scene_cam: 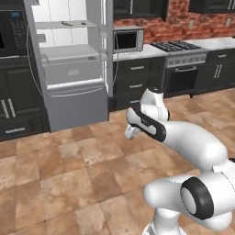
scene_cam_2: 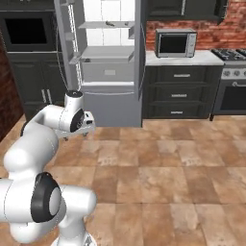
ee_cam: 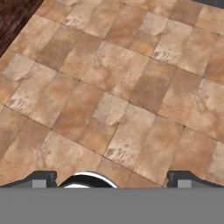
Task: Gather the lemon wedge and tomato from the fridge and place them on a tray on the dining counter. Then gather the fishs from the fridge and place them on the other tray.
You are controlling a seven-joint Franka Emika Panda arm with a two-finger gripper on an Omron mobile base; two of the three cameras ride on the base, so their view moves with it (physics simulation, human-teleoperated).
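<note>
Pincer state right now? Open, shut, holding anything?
Pincer: open, jaws spread wide, nothing between them; it points down at the bare tile floor.

Fridge (scene_cam_2: 108, 62) stands open on the tiled floor (scene_cam_2: 163, 163); 2 small dark items lie on its upper shelf (scene_cam_2: 103, 25), too small to identify. Microwave (scene_cam_2: 176, 43) sits on the counter (scene_cam_2: 180, 58).

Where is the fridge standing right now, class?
The fridge stands open at upper left in the left base view, between dark cabinets, with the microwave on the counter just to its right.
</note>
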